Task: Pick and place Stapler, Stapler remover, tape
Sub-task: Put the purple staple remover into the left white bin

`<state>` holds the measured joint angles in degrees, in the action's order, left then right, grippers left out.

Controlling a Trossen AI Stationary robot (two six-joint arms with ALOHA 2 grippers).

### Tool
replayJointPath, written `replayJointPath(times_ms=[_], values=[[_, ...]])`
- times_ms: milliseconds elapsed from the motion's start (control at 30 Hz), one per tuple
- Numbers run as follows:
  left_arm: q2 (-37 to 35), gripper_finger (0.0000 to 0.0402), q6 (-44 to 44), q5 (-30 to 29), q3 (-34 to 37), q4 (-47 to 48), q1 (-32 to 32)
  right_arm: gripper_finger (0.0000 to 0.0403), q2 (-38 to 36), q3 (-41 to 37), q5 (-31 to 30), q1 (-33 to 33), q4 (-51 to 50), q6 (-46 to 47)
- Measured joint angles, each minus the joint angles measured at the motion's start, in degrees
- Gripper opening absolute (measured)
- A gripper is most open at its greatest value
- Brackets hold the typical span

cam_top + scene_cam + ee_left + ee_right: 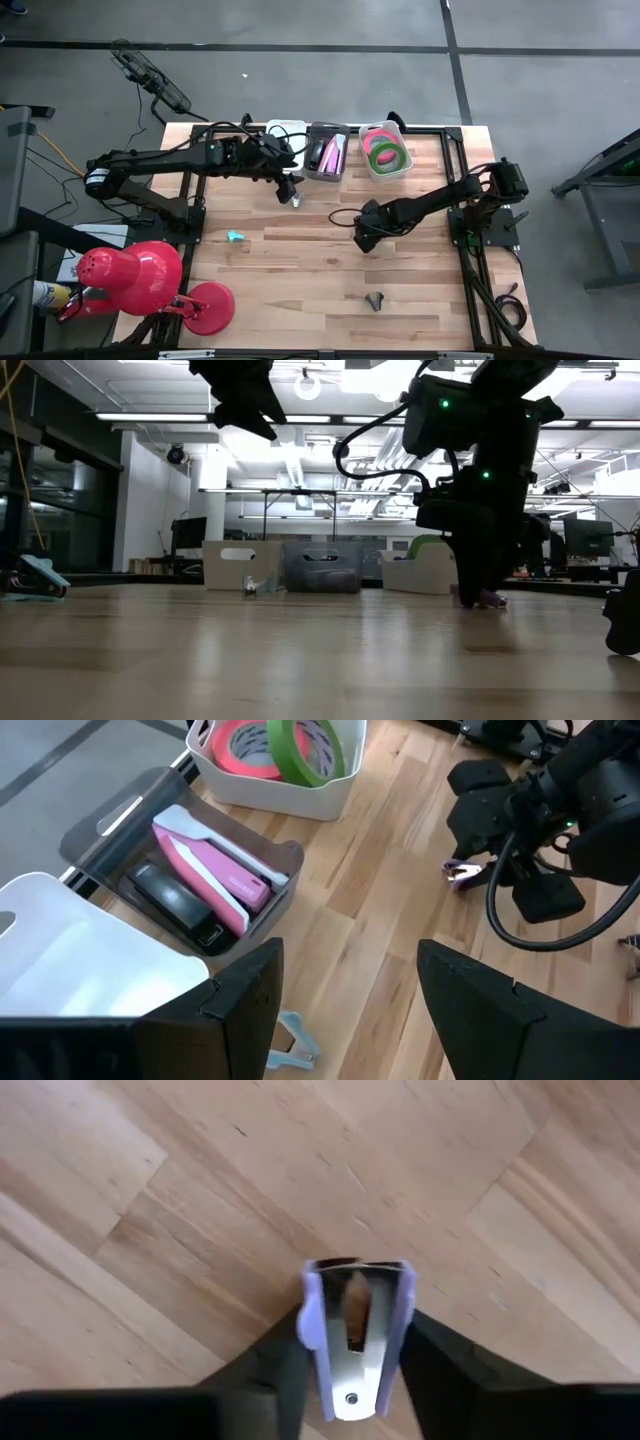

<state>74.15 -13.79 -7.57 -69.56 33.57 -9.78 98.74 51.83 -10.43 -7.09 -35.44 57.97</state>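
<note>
My right gripper (pixel 362 238) stands low over the middle of the table, shut on a purple staple remover (pixel 355 1342). My left gripper (pixel 348 970) hangs open above the table just in front of the bins. A pale blue staple remover (pixel 290 1042) lies on the wood below it, untouched. A pink stapler (pixel 215 870) and a black one (pixel 175 905) lie in the grey bin (pixel 327 152). The green and pink tape rolls (pixel 290 745) sit in the white bin (pixel 385 150) at the far edge. My right gripper pinches the purple staple remover between its two fingers, one on each purple side grip (pixel 312 1320). The fingers come from above, pointing down. In the low view the remover (pixel 490 598) sits at the table top under the gripper; whether it is lifted cannot be told.
An empty white bin (pixel 285 133) stands left of the grey one. A teal staple remover (pixel 235 236) lies left of centre and a dark one (pixel 375 300) near the near edge. A red desk lamp (pixel 150 275) stands on the near left corner.
</note>
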Motion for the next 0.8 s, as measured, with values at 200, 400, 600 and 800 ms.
replayJointPath(times_ms=[200, 400, 600, 800], values=[[0.0, 0.0224, -1.0, 0.0, 0.0, 0.0, 0.0, 0.008, -1.0, -0.2, 0.6, 0.0, -0.5, -4.0], [0.0, 0.0224, -1.5, 0.0, 0.0, -0.4, 0.0, 0.008, -5.9, -0.3, 0.6, 2.9, -1.3, -8.6], [0.0, 0.0224, -1.6, -1.6, 0.0, -2.1, 0.0, 0.008, -12.8, -0.3, -1.0, 8.2, -0.5, -13.9], [0.0, 0.0224, -1.5, -2.0, 0.0, -4.9, 0.0, 0.008, -21.1, -0.3, -1.8, 13.2, 4.1, -21.2]])
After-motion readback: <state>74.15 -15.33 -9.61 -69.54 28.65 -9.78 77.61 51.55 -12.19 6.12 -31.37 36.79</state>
